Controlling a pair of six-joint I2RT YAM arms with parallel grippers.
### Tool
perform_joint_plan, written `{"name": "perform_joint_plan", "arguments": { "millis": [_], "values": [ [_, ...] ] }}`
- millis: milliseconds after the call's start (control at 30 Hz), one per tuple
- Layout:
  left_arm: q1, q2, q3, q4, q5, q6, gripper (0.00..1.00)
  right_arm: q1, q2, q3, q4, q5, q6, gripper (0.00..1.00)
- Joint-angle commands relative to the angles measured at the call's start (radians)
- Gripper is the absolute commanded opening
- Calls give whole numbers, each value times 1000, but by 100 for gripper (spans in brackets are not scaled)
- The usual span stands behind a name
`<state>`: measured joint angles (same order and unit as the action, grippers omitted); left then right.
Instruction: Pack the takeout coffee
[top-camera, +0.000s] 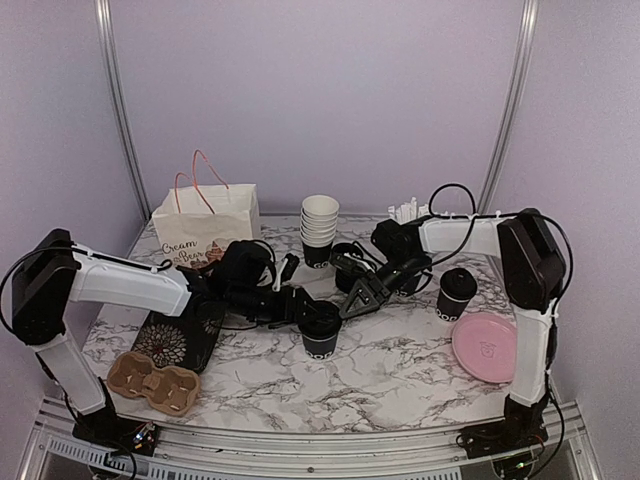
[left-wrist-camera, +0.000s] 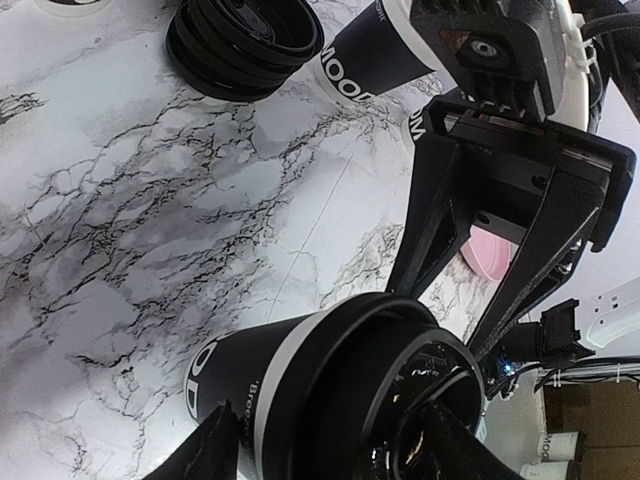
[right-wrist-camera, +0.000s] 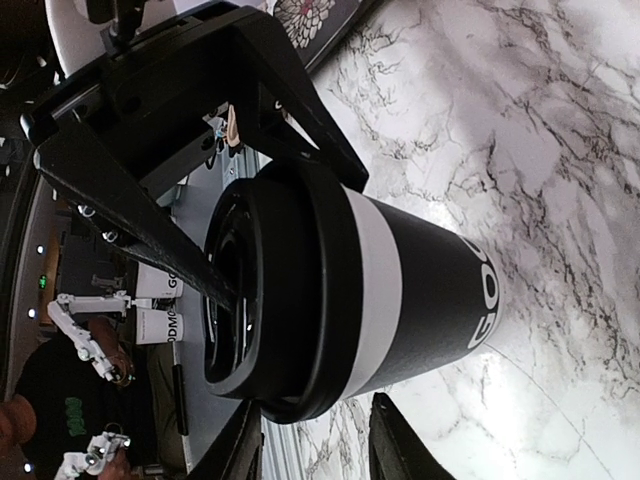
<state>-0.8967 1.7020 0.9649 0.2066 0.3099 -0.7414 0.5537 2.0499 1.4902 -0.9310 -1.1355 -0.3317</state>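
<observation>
One takeout coffee (top-camera: 320, 338), a black cup with a white band, white lettering and a black lid, stands mid-table. Both grippers meet at its top. My left gripper (top-camera: 298, 310) comes in from the left with its jaws apart: one finger (left-wrist-camera: 447, 443) lies over the lid and the other (left-wrist-camera: 213, 452) beside the cup wall (left-wrist-camera: 240, 375). My right gripper (top-camera: 347, 305) reaches in from the right, also open, its fingers (right-wrist-camera: 398, 442) straddling the lid rim (right-wrist-camera: 325, 300) with a gap showing. A second lidded takeout coffee (top-camera: 456, 292) stands to the right.
A white paper bag (top-camera: 207, 228) with pink handles stands back left. Nearby are nested white-lined cups (top-camera: 320, 228), spare black lids (left-wrist-camera: 243, 40) and straws (top-camera: 407, 211). A patterned black box (top-camera: 183, 338) and a cardboard cup carrier (top-camera: 153, 382) lie front left. A pink plate (top-camera: 486, 347) lies front right.
</observation>
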Motion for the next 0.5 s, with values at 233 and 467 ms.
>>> {"name": "perform_joint_plan", "arguments": {
  "millis": [233, 467],
  "values": [
    [10, 83, -1, -18, 80, 36, 57, 25, 67, 32, 71, 23, 110, 30],
    [22, 144, 6, -18, 109, 24, 53, 25, 153, 14, 135, 181, 255, 12]
  ]
}}
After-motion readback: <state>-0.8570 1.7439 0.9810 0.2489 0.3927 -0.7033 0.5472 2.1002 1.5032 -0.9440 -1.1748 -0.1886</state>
